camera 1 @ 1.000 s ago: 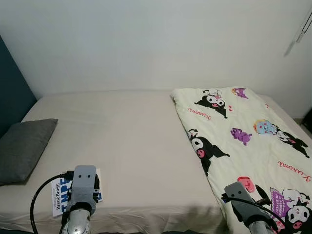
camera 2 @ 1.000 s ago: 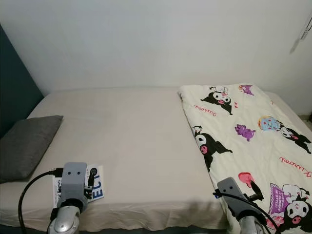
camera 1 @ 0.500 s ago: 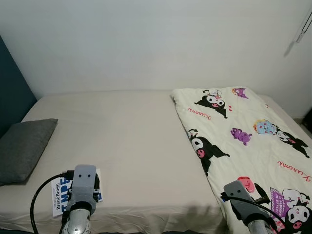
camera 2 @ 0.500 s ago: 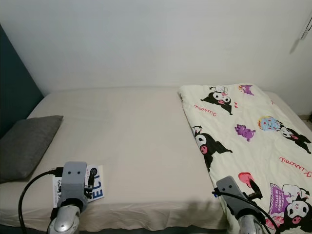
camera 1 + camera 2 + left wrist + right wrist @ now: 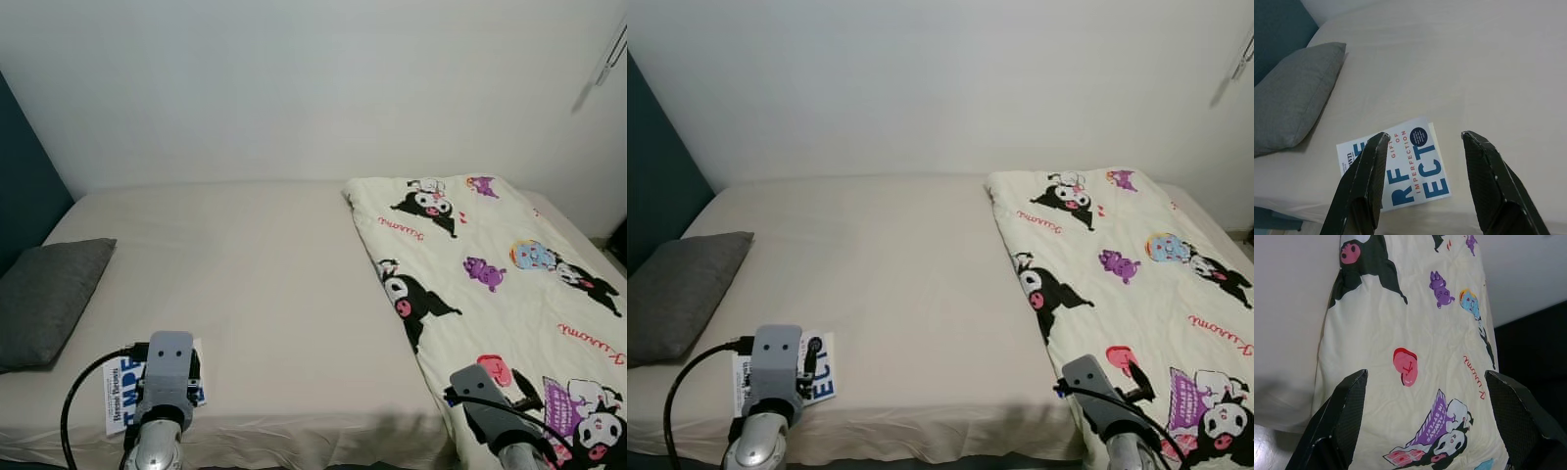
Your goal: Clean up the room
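Bedroom scene, viewed from the long side of a bed (image 5: 265, 284) covered by a beige fitted sheet. A paperback book (image 5: 1396, 169) is shown lying flat near the bed's front edge, just beside a grey pillow (image 5: 44, 299); a cartoon-print blanket (image 5: 490, 284) is spread over the right half. The left tool (image 5: 1422, 147) is held above the book with its fingers (image 5: 1364, 181) spread apart, the cover framed between them. The right tool (image 5: 1425, 396) is likewise held wide apart over the blanket's lower end. The book is judged light, thin and fairly stiff, though its glossy cover may be slippery; a hold across the edge nearest the mattress rim appears most workable, since the soft sheet would probably yield beneath one finger.
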Controlling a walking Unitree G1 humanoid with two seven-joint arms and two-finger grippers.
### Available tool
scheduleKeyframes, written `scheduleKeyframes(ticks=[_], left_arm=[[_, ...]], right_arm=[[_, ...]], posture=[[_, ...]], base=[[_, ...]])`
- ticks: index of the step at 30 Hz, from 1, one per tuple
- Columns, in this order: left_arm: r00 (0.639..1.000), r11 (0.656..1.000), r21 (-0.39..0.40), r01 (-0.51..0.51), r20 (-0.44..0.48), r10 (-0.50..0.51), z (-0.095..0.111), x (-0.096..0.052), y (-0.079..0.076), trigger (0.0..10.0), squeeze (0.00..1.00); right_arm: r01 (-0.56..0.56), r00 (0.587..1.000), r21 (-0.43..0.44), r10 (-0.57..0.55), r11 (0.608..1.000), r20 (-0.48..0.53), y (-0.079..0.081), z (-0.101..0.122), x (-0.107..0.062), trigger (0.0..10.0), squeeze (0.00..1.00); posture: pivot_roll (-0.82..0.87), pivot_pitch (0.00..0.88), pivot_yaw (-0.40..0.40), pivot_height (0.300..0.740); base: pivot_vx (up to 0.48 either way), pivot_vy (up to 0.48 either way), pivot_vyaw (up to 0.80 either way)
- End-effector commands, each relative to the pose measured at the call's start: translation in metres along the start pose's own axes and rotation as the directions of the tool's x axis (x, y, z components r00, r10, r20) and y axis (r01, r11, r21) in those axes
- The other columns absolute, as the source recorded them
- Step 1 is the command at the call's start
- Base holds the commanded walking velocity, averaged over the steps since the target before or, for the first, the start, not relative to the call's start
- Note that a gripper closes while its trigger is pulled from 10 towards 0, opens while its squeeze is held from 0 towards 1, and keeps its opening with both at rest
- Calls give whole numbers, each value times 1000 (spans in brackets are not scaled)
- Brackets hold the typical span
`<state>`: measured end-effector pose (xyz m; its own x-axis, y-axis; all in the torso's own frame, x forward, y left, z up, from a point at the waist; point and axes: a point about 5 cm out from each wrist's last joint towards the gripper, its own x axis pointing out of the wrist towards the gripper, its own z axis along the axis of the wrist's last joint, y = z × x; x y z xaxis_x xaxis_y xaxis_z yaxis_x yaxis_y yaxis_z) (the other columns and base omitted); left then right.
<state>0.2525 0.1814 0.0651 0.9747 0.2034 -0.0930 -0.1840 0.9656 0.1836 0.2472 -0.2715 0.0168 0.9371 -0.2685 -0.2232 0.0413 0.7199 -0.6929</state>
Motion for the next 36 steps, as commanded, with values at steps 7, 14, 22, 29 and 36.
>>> scheduleKeyframes(ticks=[7,14,22,29,36], left_arm=[[1000,1000,9,-2,-20,2,-4,-2,1,10000,0],[1000,1000,8,-3,-20,3,-4,-2,1,10000,0],[1000,1000,8,-3,-20,3,-4,-2,1,10000,0],[1000,1000,9,-3,-20,3,-4,-1,2,10000,0],[1000,1000,10,-2,-19,2,-4,-1,3,10000,0]], right_arm=[[-5,1000,-2,5,1000,-25,0,-6,-3,10000,0],[-5,1000,-3,5,1000,-27,0,-6,-2,10000,0],[-6,1000,-3,6,1000,-27,0,-6,-2,10000,0],[-6,1000,-2,6,1000,-26,1,-5,-1,10000,0],[-7,1000,-2,6,1000,-25,2,-3,-1,10000,0]], posture=[[24,147,-3,740],[24,146,-4,740],[24,146,-3,740],[25,146,-2,740],[26,146,1,740]], base=[[0,0,0],[0,0,0],[0,0,0],[0,0,0],[0,0,0]])
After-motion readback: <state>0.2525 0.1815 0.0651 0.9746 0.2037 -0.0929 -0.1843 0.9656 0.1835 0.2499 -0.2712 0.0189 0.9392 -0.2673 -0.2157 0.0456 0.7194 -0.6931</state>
